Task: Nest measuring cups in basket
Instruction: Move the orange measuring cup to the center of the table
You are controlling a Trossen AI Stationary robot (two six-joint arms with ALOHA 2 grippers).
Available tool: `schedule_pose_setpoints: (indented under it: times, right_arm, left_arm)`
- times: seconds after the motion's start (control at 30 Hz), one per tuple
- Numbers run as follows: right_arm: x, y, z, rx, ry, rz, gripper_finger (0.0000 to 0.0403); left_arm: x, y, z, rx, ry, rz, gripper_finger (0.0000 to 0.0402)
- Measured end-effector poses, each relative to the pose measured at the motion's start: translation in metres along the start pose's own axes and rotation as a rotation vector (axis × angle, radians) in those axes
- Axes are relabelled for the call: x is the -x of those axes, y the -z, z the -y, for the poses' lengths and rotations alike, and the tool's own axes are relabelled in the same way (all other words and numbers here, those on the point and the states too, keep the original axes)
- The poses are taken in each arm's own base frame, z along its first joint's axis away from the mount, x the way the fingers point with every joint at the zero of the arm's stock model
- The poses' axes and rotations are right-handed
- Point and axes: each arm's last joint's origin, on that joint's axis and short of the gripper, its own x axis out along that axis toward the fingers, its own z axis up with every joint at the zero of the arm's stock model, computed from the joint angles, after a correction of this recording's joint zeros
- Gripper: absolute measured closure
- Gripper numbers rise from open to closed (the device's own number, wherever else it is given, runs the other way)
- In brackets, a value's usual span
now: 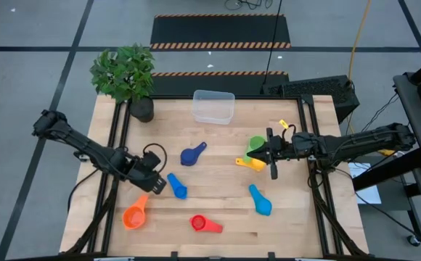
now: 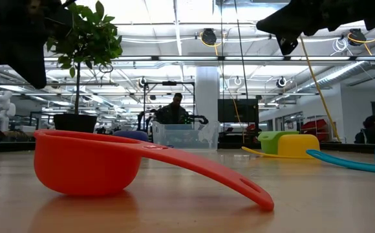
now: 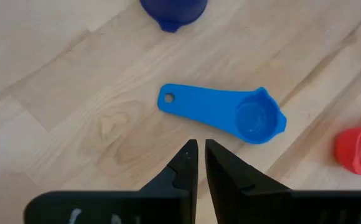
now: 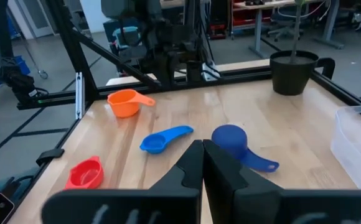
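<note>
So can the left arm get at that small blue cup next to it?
Probably yes. The left gripper hangs over the small blue cup with bare wood around it; nothing lies between. Its fingers are nearly shut, so they would need opening.

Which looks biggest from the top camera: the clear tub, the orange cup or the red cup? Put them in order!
1. Clear tub, easily biggest.
2. Orange cup.
3. Red cup, a bit smaller than the orange one.

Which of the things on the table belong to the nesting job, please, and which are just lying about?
Job:
- orange cup
- red cup
- two blue cups
- light blue cup
- green cup
- yellow cup
- clear basket

Lying about:
- potted plant
</note>
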Motion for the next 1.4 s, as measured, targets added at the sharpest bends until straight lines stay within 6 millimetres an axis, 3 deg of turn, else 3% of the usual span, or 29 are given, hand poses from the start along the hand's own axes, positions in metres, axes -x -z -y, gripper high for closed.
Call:
schedule_pose_setpoints:
  times: [0.3, 0.67, 1.4]
  right_arm:
    - [0.000, -0.003, 0.000, 0.031, -0.004, 0.027, 0.0403]
    - [-0.001, -0.004, -0.001, 0.053, -0.005, 0.041, 0.0403]
    - [-0.001, -0.003, 0.000, 0.050, -0.004, 0.033, 0.0403]
  left_arm:
    - [-0.012, 0.003, 0.004, -0.009, -0.049, -0.047, 0.0361]
    - [-0.013, 0.000, -0.001, 0.036, -0.093, -0.051, 0.0265]
    - [-0.014, -0.003, -0.009, 0.057, -0.173, -0.017, 0.0116]
